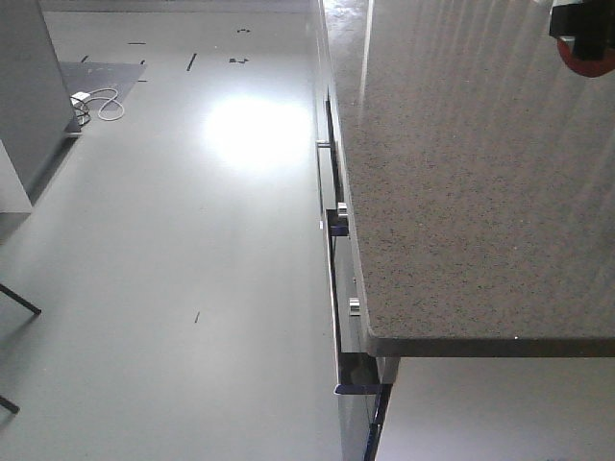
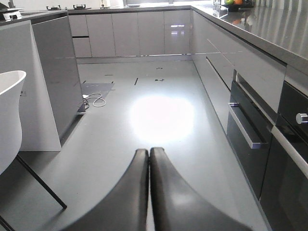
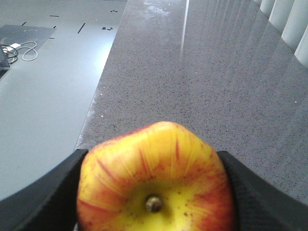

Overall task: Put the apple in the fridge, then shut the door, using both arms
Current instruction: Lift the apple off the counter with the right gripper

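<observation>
The apple (image 3: 156, 180), mostly yellow with red streaks, fills the bottom of the right wrist view, and my right gripper (image 3: 154, 192) is shut on it, one black finger on each side. It hangs above the speckled grey countertop (image 3: 202, 82). In the front view the apple (image 1: 588, 60) shows as a red patch in the top right corner under the right gripper (image 1: 581, 34). My left gripper (image 2: 149, 154) is shut on nothing, its two black fingers pressed together above the grey floor (image 2: 159, 115). The fridge and its door are out of view.
The countertop (image 1: 461, 173) has its front corner at the lower right of the front view, with drawers and handles (image 1: 332, 221) below its left edge. An oven with a bar handle (image 2: 245, 130) lines the right. A white chair (image 2: 9, 115), a grey cabinet (image 2: 53, 77) and a floor cable (image 2: 96, 100) lie left.
</observation>
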Robot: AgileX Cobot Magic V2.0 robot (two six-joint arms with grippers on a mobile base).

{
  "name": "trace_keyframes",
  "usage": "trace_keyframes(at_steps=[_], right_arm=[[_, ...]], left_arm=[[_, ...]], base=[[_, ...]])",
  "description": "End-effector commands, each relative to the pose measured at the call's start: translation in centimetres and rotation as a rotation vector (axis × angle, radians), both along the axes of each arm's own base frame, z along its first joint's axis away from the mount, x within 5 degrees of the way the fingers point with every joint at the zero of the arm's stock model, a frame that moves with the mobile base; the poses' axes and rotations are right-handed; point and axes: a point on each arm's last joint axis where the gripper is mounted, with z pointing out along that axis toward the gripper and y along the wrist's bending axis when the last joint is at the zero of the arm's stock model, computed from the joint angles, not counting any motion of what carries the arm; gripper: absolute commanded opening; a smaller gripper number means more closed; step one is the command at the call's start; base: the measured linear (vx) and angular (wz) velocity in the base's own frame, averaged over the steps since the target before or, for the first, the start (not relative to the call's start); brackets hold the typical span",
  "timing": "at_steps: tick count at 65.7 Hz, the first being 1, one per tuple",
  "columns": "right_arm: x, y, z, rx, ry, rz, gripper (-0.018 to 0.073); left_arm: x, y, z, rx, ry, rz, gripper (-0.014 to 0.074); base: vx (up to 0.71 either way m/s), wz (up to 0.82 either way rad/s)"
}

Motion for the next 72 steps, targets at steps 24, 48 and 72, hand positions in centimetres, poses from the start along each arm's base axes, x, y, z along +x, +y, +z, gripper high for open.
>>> trace_keyframes(at_steps=[24, 48, 72], right_arm=[[-0.91, -0.04, 2.49, -0.003, -0.138, 0.008, 0.0165], [-0.91, -0.03, 2.50, -0.002, -0.138, 0.008, 0.0165], [-0.91, -0.03, 2.50, -0.002, -0.138, 0.008, 0.0165]], left_arm=[[-0.13, 0.00, 1.33, 0.002, -0.102, 0.001, -0.0006], [-0.13, 0.00, 1.33, 0.002, -0.102, 0.001, -0.0006], [-0.13, 0.00, 1.33, 0.002, -0.102, 0.001, -0.0006]], base=[[0.00, 0.00], [0.00, 0.01], [0.00, 0.25]])
